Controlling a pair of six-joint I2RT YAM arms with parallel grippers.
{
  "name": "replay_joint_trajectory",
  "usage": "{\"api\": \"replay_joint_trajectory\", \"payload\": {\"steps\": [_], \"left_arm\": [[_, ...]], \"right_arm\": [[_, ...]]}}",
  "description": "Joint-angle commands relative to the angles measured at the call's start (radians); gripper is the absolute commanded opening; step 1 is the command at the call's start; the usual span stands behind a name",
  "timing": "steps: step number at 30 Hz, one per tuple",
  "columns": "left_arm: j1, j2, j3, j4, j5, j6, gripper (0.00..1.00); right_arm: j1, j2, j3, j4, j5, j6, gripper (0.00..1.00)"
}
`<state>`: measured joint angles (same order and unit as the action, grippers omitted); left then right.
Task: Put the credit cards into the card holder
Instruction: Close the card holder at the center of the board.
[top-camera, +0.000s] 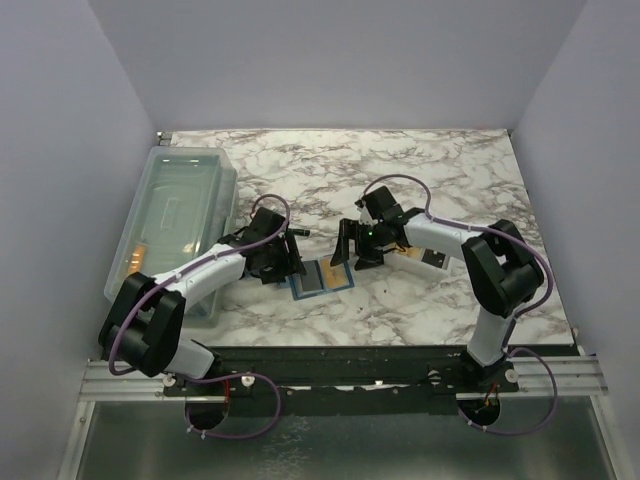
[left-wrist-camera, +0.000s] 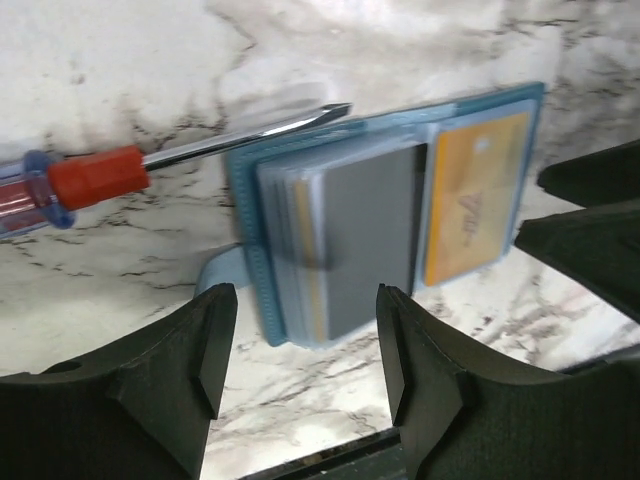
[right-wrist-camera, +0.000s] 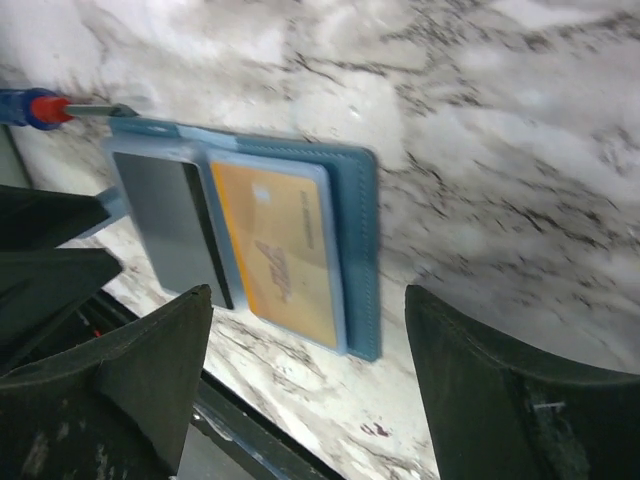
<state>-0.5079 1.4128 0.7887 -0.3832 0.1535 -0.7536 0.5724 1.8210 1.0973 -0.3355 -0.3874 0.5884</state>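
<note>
The teal-blue card holder (top-camera: 322, 277) lies open and flat on the marble between my two grippers. In the left wrist view its left half (left-wrist-camera: 250, 250) carries a stack of sleeves topped by a grey one (left-wrist-camera: 370, 230). A golden-orange credit card (left-wrist-camera: 475, 200) sits in the clear right pocket, and the right wrist view shows the same card (right-wrist-camera: 280, 250) inside the holder (right-wrist-camera: 362, 250). My left gripper (left-wrist-camera: 300, 350) hovers open over the holder's left near corner, holding nothing. My right gripper (right-wrist-camera: 310, 350) is open and empty just off the card's near edge.
A screwdriver (left-wrist-camera: 100, 175) with a red and clear handle lies against the holder's far left edge, its tip touching the holder. A large clear bin (top-camera: 175, 215) stands at the left. A white tray (top-camera: 420, 260) sits under the right arm. The table's front edge (right-wrist-camera: 250, 440) is close below.
</note>
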Motion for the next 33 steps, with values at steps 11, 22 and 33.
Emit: {"api": "replay_joint_trajectory", "payload": {"steps": [11,22,33], "left_arm": [[0.0,0.087,-0.126,0.095,-0.028,-0.04,0.43],[-0.043,0.118,-0.124,0.16,0.008,-0.08,0.4],[-0.067,0.12,-0.103,0.165,0.036,-0.089,0.43]], "right_arm": [[0.002,0.101,-0.006,0.212,-0.225,0.022,0.75],[0.004,-0.052,-0.156,0.511,-0.464,0.241,0.74],[0.01,-0.078,-0.165,0.574,-0.502,0.292,0.8]]}}
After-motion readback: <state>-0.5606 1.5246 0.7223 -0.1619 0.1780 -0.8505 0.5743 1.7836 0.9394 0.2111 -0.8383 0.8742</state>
